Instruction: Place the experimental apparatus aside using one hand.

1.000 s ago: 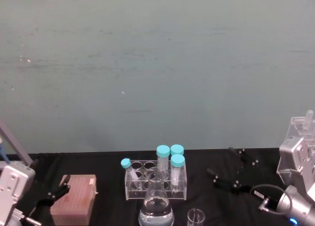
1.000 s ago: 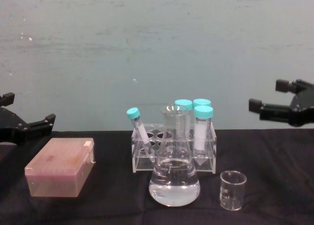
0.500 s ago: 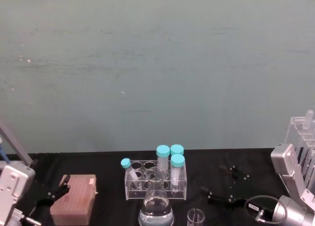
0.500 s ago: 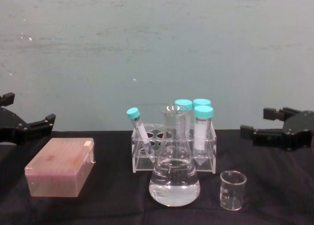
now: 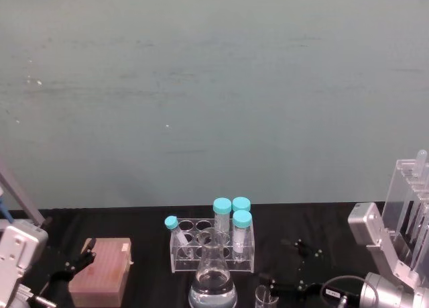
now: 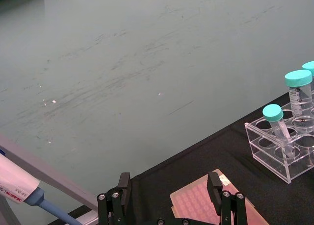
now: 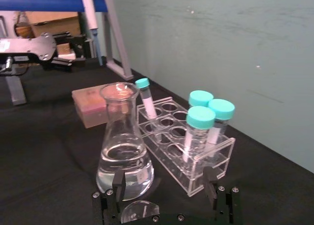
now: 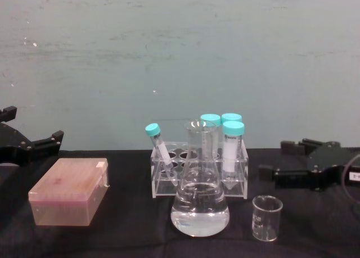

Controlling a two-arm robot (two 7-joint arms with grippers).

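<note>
A large conical flask [image 8: 199,207] of clear liquid stands at the table's front middle, with a small empty glass beaker [image 8: 266,217] to its right. My right gripper [image 8: 278,158] hovers open just above and behind the beaker. In the right wrist view its open fingers [image 7: 211,182] frame the flask [image 7: 122,146] and the beaker's rim [image 7: 140,210]. A tall acrylic stand with glass tubes [image 5: 410,200] rises at the far right. My left gripper [image 8: 34,126] stays open and still at the left edge, above the pink box.
A clear rack [image 8: 199,171] holding several teal-capped tubes stands right behind the flask. A pink tip box [image 8: 70,190] sits at the left. A pipette [image 6: 19,190] hangs by the left arm. Black cloth covers the table [image 8: 129,224]; a green wall backs it.
My right gripper has come down and moved left, from high at the right edge to just above the beaker. The left arm and the labware have not moved.
</note>
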